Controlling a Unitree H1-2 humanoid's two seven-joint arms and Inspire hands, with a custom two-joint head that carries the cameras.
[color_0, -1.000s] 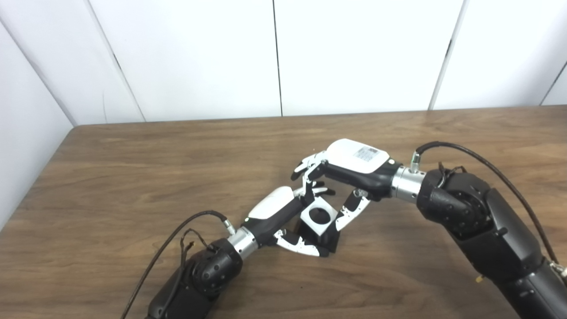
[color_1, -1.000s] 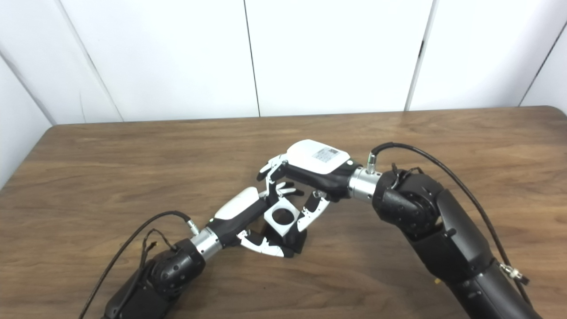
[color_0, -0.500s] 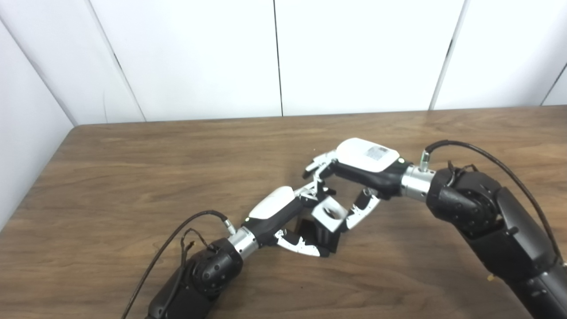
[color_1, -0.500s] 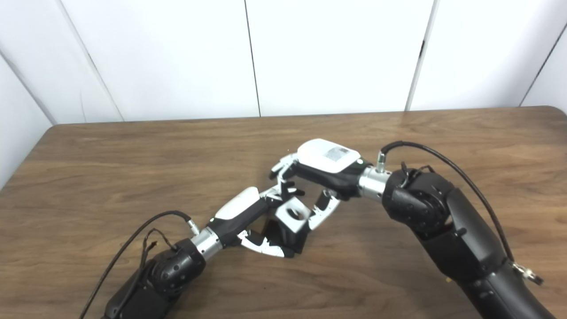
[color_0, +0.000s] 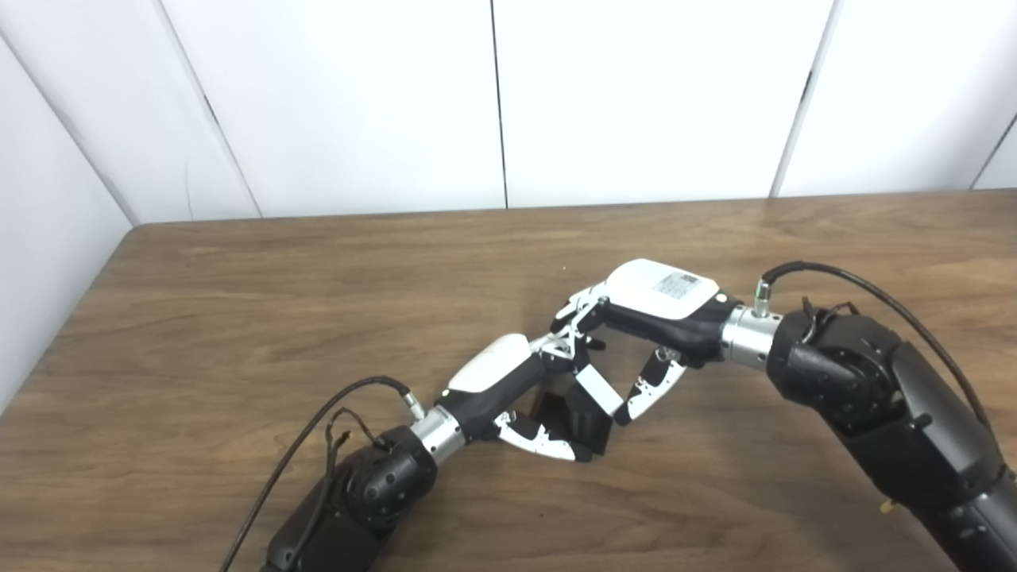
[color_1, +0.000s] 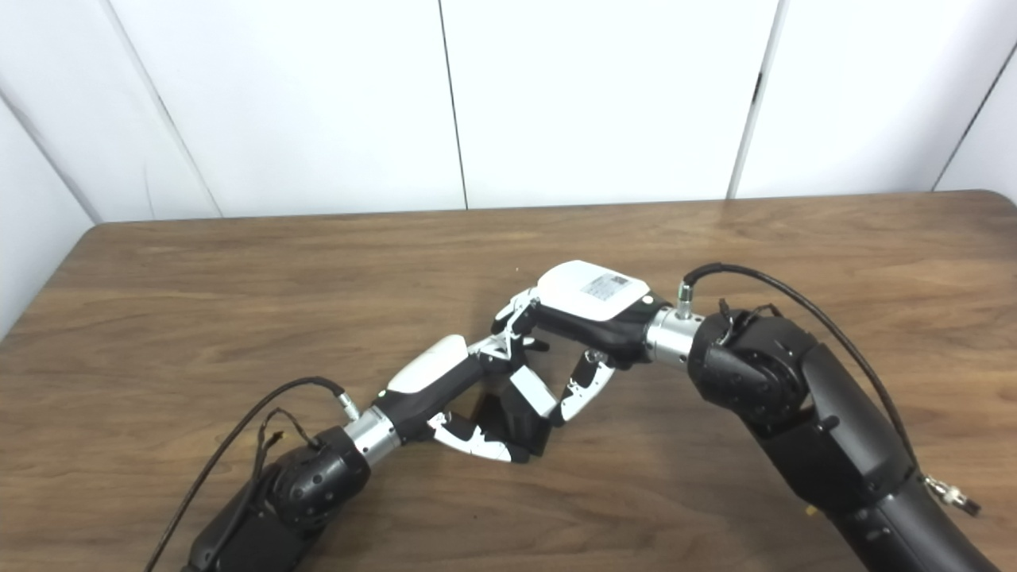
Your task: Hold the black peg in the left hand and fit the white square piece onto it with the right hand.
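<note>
My left hand (color_0: 516, 393) lies low over the middle of the wooden table (color_0: 238, 318), its fingers and thumb closed around the black peg (color_0: 584, 425). The white square piece (color_0: 597, 389) is tilted on edge right above the peg, so I see only a narrow white side and not its hole. My right hand (color_0: 647, 318) comes in from the right and grips this piece between fingers above and thumb (color_0: 647, 389) below. In the right eye view the piece (color_1: 534, 391) touches the peg (color_1: 516, 421). How far the piece sits on the peg is hidden.
Black cables (color_0: 318, 421) loop off both wrists, one by the left forearm and one over the right forearm (color_0: 866, 290). The table's far edge meets white wall panels (color_0: 493, 103). Bare wood lies to the left and behind the hands.
The right hand shifted a little right and turned the white piece from facing up, hole visible, to standing on edge over the peg. The left hand held still.
</note>
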